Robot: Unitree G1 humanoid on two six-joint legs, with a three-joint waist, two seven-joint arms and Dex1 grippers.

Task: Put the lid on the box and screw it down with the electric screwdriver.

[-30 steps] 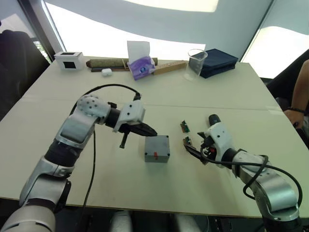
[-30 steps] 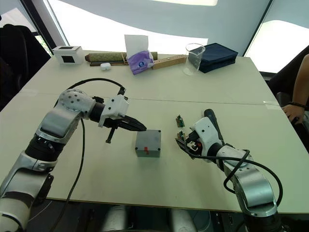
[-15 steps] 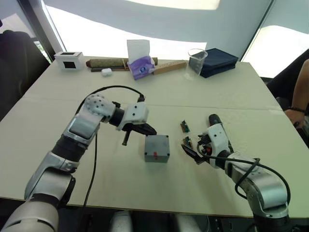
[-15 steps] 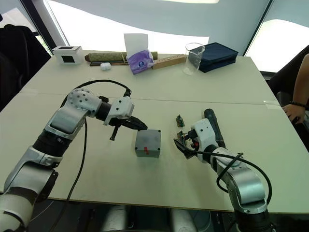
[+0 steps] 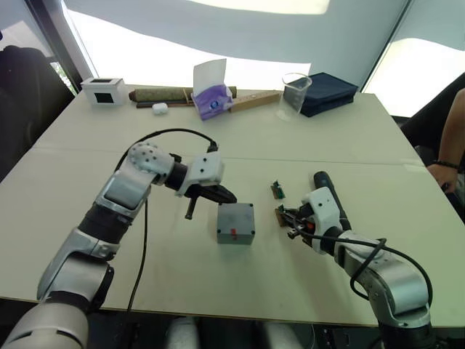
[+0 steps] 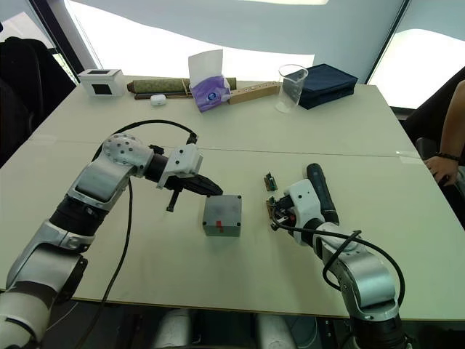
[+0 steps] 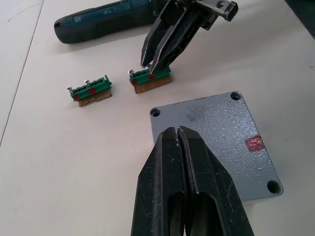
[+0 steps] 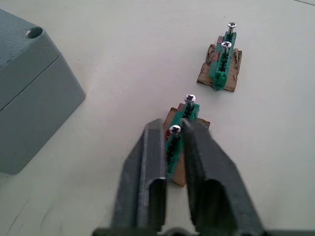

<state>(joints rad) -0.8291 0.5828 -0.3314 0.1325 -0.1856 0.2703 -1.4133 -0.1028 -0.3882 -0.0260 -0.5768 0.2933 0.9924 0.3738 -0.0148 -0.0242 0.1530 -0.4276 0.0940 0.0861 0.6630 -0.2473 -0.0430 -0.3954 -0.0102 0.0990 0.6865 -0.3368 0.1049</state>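
In the head views the lid (image 5: 236, 222) already sits on the box (image 6: 221, 225) at the table (image 5: 87, 167) centre, with the electric screwdriver (image 6: 322, 192) lying right of centre; it looks rigid, smooth and fairly light, best gripped around its thick barrel. In the left wrist view the left gripper (image 7: 178, 135) hovers at the lid's edge, jaws closed and empty. In the right wrist view, lower middle, the right gripper (image 8: 173, 129) has narrow jaws closing around a green terminal block (image 8: 178, 132).

Bright daylight glares from the far windows (image 5: 145, 51), soft shadows, close jaws slightly blurred.
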